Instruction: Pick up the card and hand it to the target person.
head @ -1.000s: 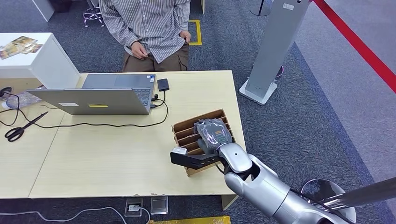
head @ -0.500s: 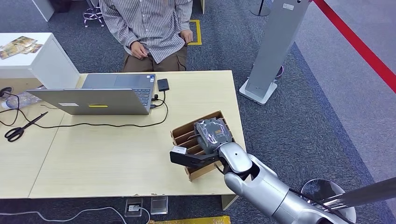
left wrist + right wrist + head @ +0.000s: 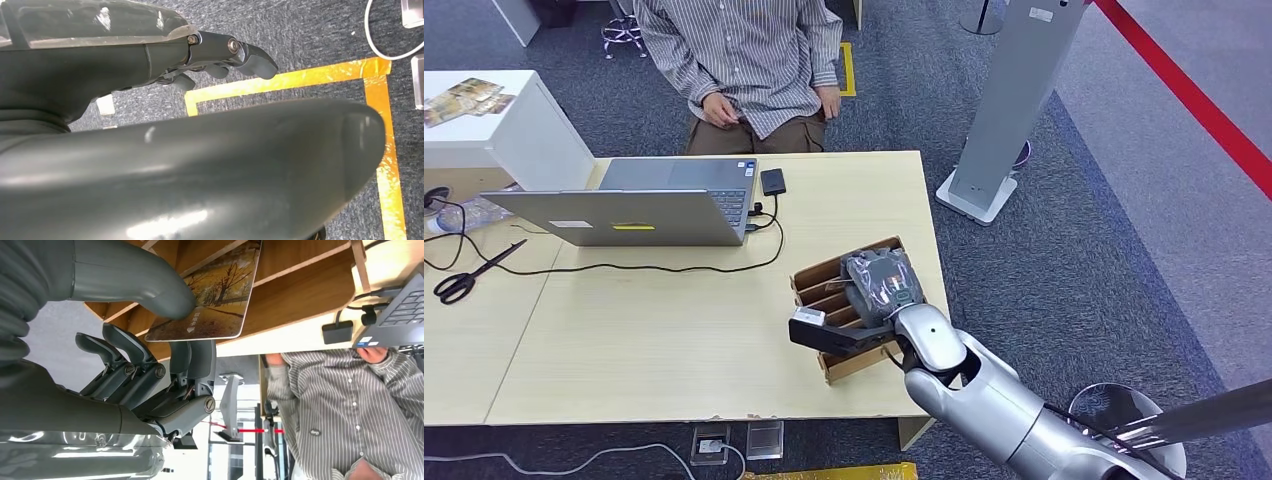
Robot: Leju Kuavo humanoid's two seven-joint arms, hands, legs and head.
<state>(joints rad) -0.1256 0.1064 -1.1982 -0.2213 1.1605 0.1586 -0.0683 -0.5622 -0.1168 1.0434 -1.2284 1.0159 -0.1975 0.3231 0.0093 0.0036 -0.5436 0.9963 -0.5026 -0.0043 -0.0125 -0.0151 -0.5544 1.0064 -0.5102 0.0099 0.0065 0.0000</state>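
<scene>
On the desk's right end stands a wooden slotted rack (image 3: 822, 277). My right hand (image 3: 882, 285) reaches down over it from the near side and grips the card there. In the right wrist view the card (image 3: 215, 295), printed with an autumn-tree picture, sticks out of a slot of the rack (image 3: 305, 290); the thumb (image 3: 150, 285) presses on its picture face and the fingers (image 3: 192, 357) lie against its back, so my right hand (image 3: 150, 360) pinches it. The person (image 3: 744, 50) in a striped shirt sits behind the desk. My left hand (image 3: 220, 55) hangs over the carpet, holding nothing.
An open laptop (image 3: 624, 210) sits at the desk's far left with a black cable (image 3: 674, 268) trailing toward the rack. A small black device (image 3: 773, 181) lies beside it and scissors (image 3: 469, 275) at the left edge. A grey stand (image 3: 1014, 100) rises right of the desk.
My right hand has risen slightly over the rack. The person's arm on the right has dropped a bit.
</scene>
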